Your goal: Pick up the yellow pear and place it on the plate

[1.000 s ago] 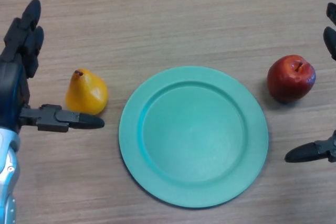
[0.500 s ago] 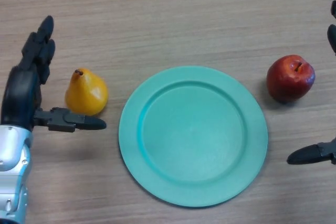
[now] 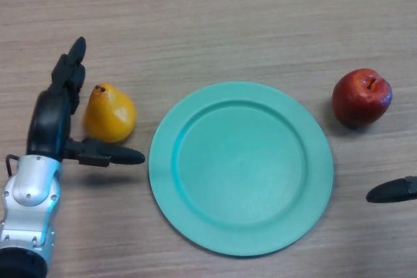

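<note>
Left robot hand (image 3: 55, 118) spread open around the yellow pear (image 3: 109, 113), sitting upright on the counter (image 3: 215, 24) just left of the plate (image 3: 241, 168); could easily tip or squirt out toward the plate if squeezed off-centre on that rounded body.

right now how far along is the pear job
Nothing is finished: the plate is bare. In hand: the open left hand brackets the pear on the table, not gripping it. Left: grasp, lift, place. Only a fingertip of the right hand shows.
</note>
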